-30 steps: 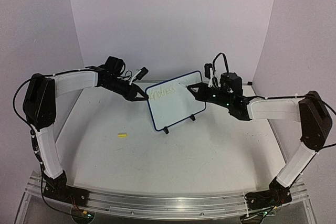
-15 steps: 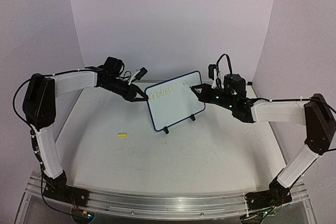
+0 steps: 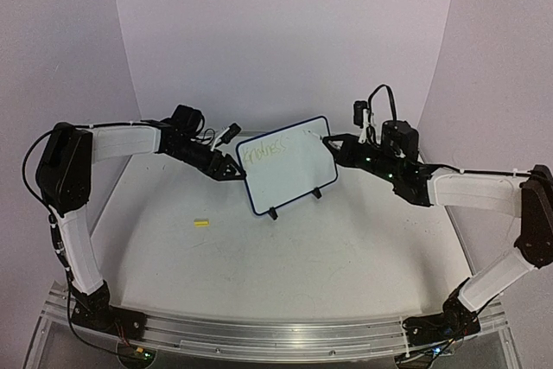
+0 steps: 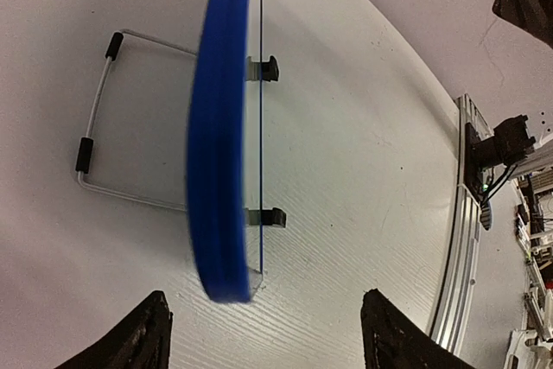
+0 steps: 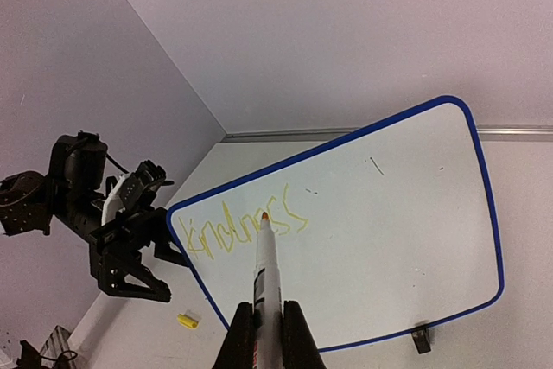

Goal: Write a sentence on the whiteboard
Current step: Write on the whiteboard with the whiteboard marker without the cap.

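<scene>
Your top view looks down from high behind the arm bases over the whole white bench [image 3: 328, 248], with the small blue-rimmed white whiteboard [image 3: 287, 164] near its far edge. Your left wrist view sits close, seeing that whiteboard edge-on between the left gripper [image 4: 266, 300] fingers. Your right wrist view faces its front along the slim white marker [image 5: 266, 274], and it also catches the left gripper

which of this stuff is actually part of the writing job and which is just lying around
Part of the job:
whiteboard
yellow writing on it
marker, gripped in the right fingers
left fingers, open either side of the board's edge

Just lying about:
small yellow piece on the table, left of the board
</scene>
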Robot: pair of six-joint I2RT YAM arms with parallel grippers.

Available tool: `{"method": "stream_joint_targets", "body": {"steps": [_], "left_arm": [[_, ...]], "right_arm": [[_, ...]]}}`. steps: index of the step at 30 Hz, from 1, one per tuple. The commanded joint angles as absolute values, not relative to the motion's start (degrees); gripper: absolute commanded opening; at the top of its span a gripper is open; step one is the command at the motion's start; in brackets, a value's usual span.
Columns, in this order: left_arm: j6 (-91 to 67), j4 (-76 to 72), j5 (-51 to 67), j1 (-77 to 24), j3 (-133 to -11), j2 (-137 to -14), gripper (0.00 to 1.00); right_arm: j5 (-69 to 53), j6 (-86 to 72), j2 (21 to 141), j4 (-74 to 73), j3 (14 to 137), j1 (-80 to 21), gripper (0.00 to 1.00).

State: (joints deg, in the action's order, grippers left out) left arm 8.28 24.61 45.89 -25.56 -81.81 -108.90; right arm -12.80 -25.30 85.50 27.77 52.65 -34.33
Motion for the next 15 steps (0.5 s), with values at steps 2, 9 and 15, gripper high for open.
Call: {"method": "stream_joint_targets", "body": {"steps": [2, 9, 15], "left_arm": [[1.8, 14.5, 43.3, -26.2, -79.4, -105.1, 0.75], [-2.5, 9.0, 39.3, -29.9, -79.7, -107.3, 0.70], [-5.6, 4.9, 37.4, -30.3, -77.7, -107.9, 0.41]], "right_arm": [[-12.0, -24.1, 82.1, 28.6, 51.0, -34.3, 0.00], [-11.4, -23.7, 80.0, 28.4, 49.2, -34.3, 0.00], [-11.3, -23.9, 78.0, 28.0, 48.0, -34.3, 0.00]]}}
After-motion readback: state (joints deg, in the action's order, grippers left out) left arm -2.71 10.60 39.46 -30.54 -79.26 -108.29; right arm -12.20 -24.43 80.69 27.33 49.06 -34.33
